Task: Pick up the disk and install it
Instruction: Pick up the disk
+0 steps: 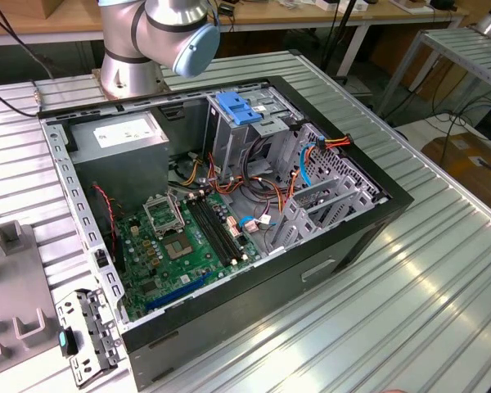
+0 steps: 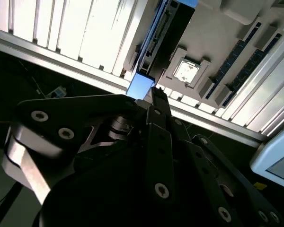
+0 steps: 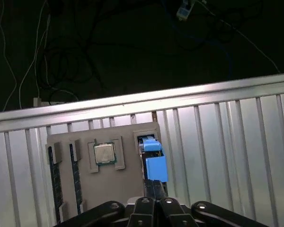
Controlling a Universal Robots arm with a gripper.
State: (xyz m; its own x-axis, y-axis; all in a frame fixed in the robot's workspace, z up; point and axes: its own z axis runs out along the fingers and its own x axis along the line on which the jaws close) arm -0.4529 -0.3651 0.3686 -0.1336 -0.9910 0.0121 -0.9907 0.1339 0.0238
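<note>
- Disk [image 3: 155, 161] is standing on edge in a slot at one end of a grey holder tray [image 3: 125, 189]. We are seeing it edge-on in the first wrist view, its blue rail toward the camera.
- We are noting the claw [image 3: 154, 185] drawn narrow, its two black fingers pinching the blue end of the disk. In the second wrist view the fingertips [image 2: 157, 100] are not touching that blue end.
- We are finding a square processor chip [image 3: 104, 153] sitting in its own pocket just beside the disk slot. Dark memory sticks [image 3: 52, 175] are lying in grooves farther along the same tray.
- Tray is resting on the slatted aluminium surface [image 3: 217, 142], near its edge.
- In the exterior view the arm [image 1: 159, 33] is standing on its base beyond an open computer case [image 1: 311, 270]. The case is lying on its side on the surface, green motherboard [image 1: 188, 237] exposed.
- We are also logging a blue latch plate [image 1: 239, 108] atop the drive cage and a grey power-supply box [image 1: 119, 139] in the case corner nearest the arm's base.
</note>
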